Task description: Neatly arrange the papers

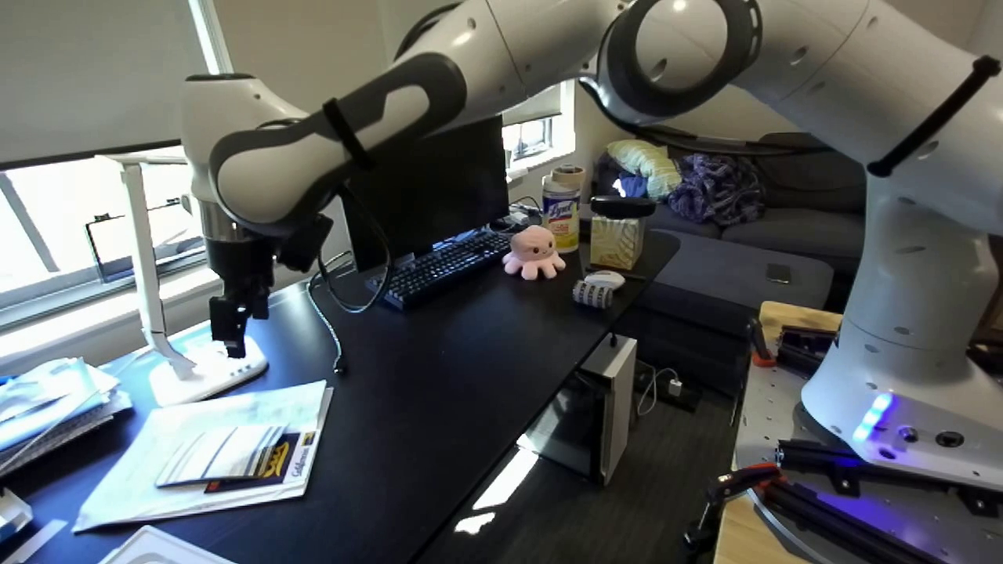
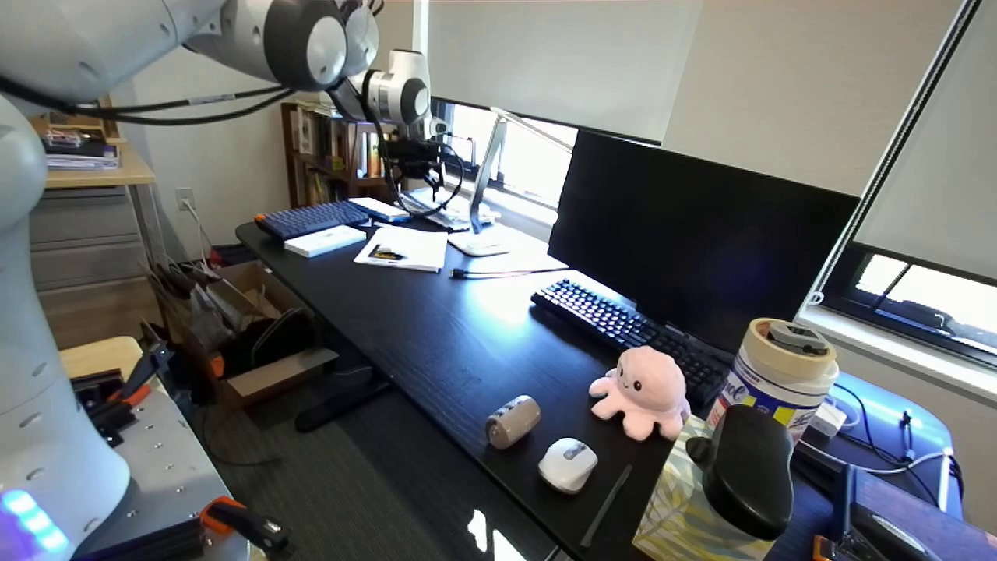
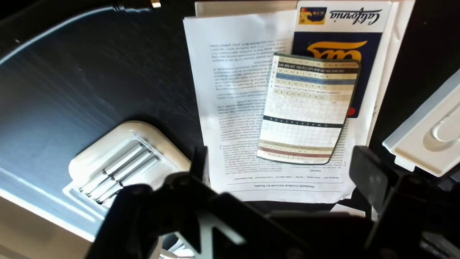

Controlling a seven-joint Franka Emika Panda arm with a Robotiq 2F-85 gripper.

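A stack of white printed papers (image 1: 184, 427) lies on the black desk, with slightly uneven edges; it also shows in the wrist view (image 3: 239, 122) and in an exterior view (image 2: 417, 245). A striped scorecard (image 3: 305, 108) lies tilted on top, partly covering a dark blue and white California card (image 3: 366, 72). A second, messy pile of papers (image 1: 59, 399) sits by the window side. My gripper (image 3: 281, 158) is open and empty, its fingers wide apart. It hangs above the desk by the lamp (image 1: 235, 337), pointing down, not touching the papers.
The lamp's white base (image 1: 208, 372) stands just beside the stack. A cable with a black plug (image 1: 338, 364) lies nearby. A white tray (image 3: 431, 144) is on the stack's other side. A blue keyboard (image 2: 311, 220), monitor (image 2: 685, 241) and pink octopus (image 1: 534, 252) also stand on the desk.
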